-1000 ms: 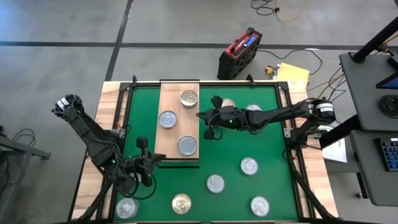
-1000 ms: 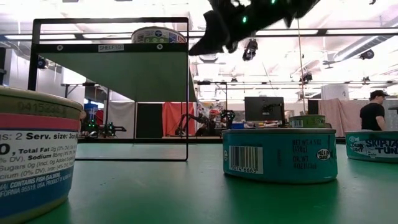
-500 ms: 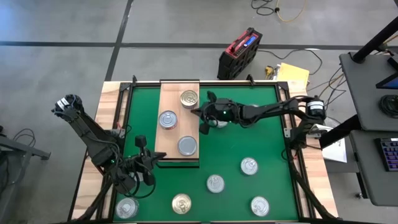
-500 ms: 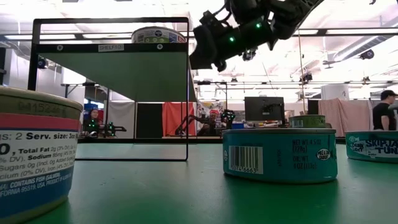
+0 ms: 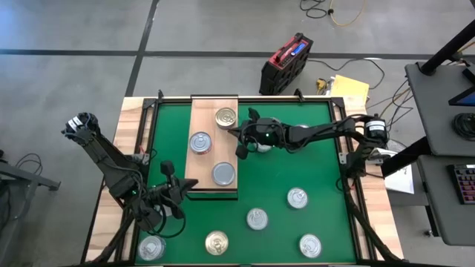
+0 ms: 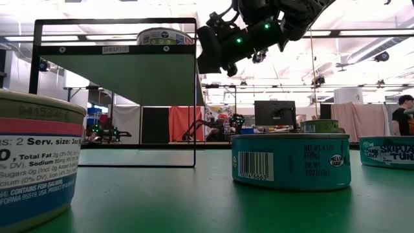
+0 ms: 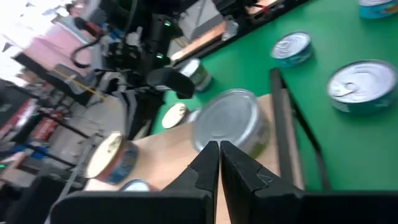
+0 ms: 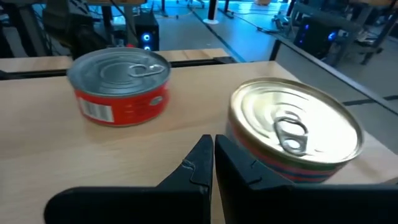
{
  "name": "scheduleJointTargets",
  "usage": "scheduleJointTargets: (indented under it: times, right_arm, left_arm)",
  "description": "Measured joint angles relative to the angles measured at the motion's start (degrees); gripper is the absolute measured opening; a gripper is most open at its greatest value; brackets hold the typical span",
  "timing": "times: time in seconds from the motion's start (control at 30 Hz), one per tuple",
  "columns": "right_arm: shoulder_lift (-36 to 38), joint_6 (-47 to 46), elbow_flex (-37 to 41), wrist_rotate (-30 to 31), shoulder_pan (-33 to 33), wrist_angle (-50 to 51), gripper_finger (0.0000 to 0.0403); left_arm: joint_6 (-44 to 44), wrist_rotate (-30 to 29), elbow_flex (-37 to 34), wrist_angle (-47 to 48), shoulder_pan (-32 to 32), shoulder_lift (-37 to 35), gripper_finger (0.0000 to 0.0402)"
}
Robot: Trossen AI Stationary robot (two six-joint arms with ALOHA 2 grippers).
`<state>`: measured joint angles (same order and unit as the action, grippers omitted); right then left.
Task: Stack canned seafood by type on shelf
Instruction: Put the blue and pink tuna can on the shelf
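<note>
Just ahead of the right gripper's (image 8: pixel 210 144) pressed-together, empty fingers, a gold-lidded tin (image 8: pixel 294 132) and a red-labelled tin (image 8: pixel 119 85) sit on the wooden shelf (image 8: pixel 50 137). Beyond the left gripper's (image 7: pixel 219 149) fingers, also together and empty, a silver-lidded tin (image 7: pixel 230 121) rests on the shelf's near end, while more tins (image 5: pixel 257 218) lie on the green counter.

The shelf (image 5: pixel 204 148) is pale wood with visible grain and a matt, smooth face. The tins (image 5: pixel 224 117) are metal; the lids are glossy and reflective, most silver, some gold-toned, most with ribbed rings and a pull tab. One tin (image 8: pixel 119 87) carries a red printed paper or film label, another (image 6: pixel 290 160) a teal printed label with a slight sheen. The desk (image 5: pixel 132 122) edge is light wood, covered by a green mat (image 5: pixel 297 167) with a matt, even finish. Both claws, left (image 7: pixel 219 167) and right (image 8: pixel 212 163), look like dark matt plastic or coated metal.
</note>
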<state>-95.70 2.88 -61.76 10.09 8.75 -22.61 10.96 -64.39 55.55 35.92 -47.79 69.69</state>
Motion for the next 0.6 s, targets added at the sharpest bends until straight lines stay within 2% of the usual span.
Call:
scheduleJointTargets:
  times: [0.23,0.6]
  right_arm:
    - [-0.22,2.71,0.00,-0.02,1.04,0.00,0.0009]
    - [-3.89,3.16,-0.69,-0.02,2.97,-1.88,0.0009]
  left_arm:
    - [-0.02,-5.30,-0.66,1.36,0.02,0.00,0.0000]
    - [-0.02,-5.74,-1.19,2.09,0.66,-0.02,0.0000]
